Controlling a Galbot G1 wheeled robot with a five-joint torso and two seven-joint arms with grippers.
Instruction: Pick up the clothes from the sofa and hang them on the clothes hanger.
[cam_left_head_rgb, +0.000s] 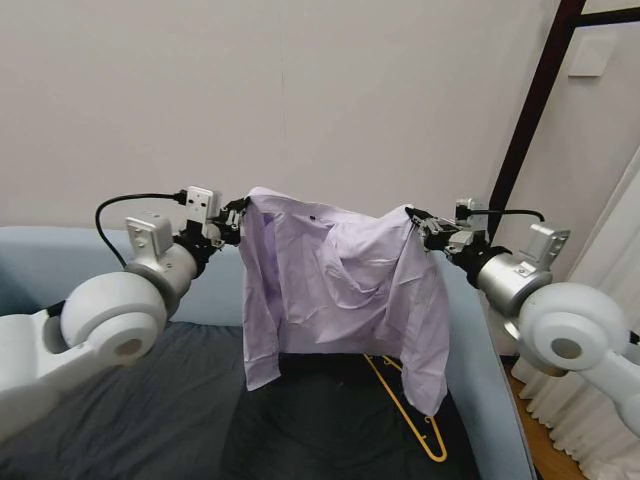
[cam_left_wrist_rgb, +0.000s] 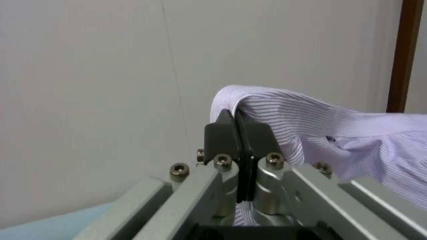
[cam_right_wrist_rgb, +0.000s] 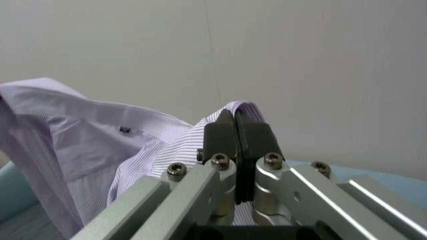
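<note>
Holding the lavender striped shirt (cam_left_head_rgb: 340, 280) up in the air between both arms, above the sofa (cam_left_head_rgb: 60, 265). Left gripper (cam_left_head_rgb: 236, 214) is clamping one top corner of the fabric, on the robot's left; in the left wrist view its black pads (cam_left_wrist_rgb: 220, 137) are pressing together, with striped cloth pinched between them and spilling over the tips. Right gripper (cam_left_head_rgb: 416, 222) is doing the same at the opposite top corner; in the right wrist view its pads (cam_right_wrist_rgb: 257, 140) are closed on a fold of cloth, with a small dark mark on the fabric nearby. Both grippers are sitting at about the same height, well apart, so the top edge is sagging a little between them. Shirt body and sleeves are hanging down in front of the pale wall (cam_left_head_rgb: 300, 90) and the sofa back. Yellow hanger (cam_left_head_rgb: 402, 412) is lying flat on the dark seat cushion (cam_left_head_rgb: 120, 420), below the shirt's right-hand side, its upper end hidden behind the hanging fabric, well apart from both grippers.
</note>
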